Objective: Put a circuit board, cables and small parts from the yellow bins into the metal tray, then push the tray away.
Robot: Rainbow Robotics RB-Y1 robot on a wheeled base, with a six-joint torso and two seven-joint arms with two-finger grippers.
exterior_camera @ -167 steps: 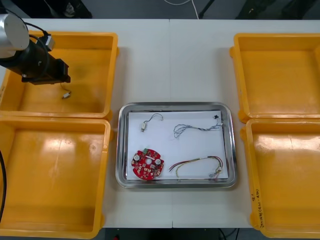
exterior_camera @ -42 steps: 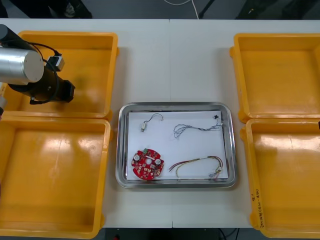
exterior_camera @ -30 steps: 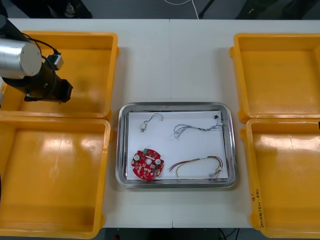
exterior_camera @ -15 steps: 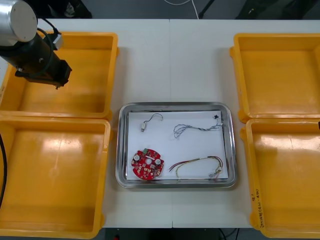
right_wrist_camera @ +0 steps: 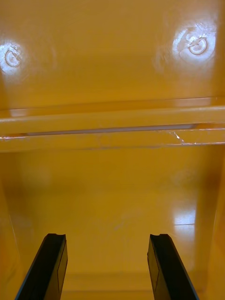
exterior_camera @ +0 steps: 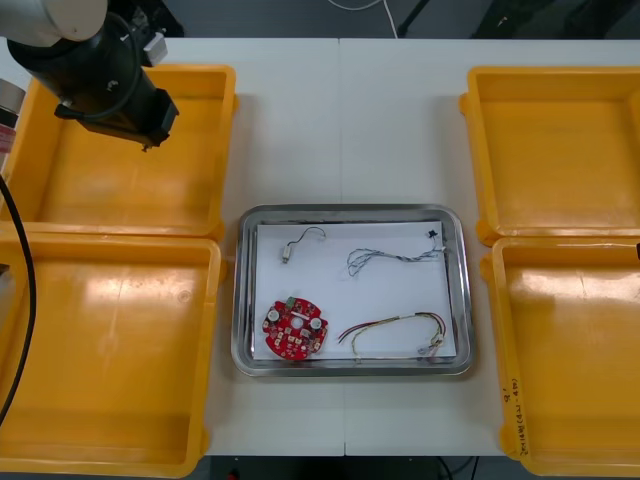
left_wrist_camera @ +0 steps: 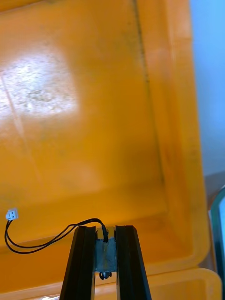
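My left gripper [exterior_camera: 148, 140] hangs above the far left yellow bin [exterior_camera: 200, 215]. In the left wrist view it [left_wrist_camera: 106, 265] is shut on a small metal part [left_wrist_camera: 105, 255], whose black cable [left_wrist_camera: 42, 241] droops to a white plug [left_wrist_camera: 11, 214] over the orange bin floor. The metal tray [exterior_camera: 350, 212], white inside, holds a round red circuit board [exterior_camera: 296, 329], a blue and white cable [exterior_camera: 390, 258], a red and yellow cable [exterior_camera: 395, 328] and a small metal part with a cable [exterior_camera: 300, 243]. My right gripper [right_wrist_camera: 108, 267] stands open above a bin floor, nothing between its fingers.
The near left bin [exterior_camera: 110, 350] and both right bins [exterior_camera: 555, 150] [exterior_camera: 570, 350] look bare inside. Bare table [exterior_camera: 345, 120] lies beyond the tray. A bin's side wall [left_wrist_camera: 183, 140] and the tray's edge [left_wrist_camera: 218, 211] lie beside the left fingers.
The left arm has risen and swung toward the far right part of its bin, carrying the small metal part that earlier lay on the bin floor. The tray's contents have not moved.
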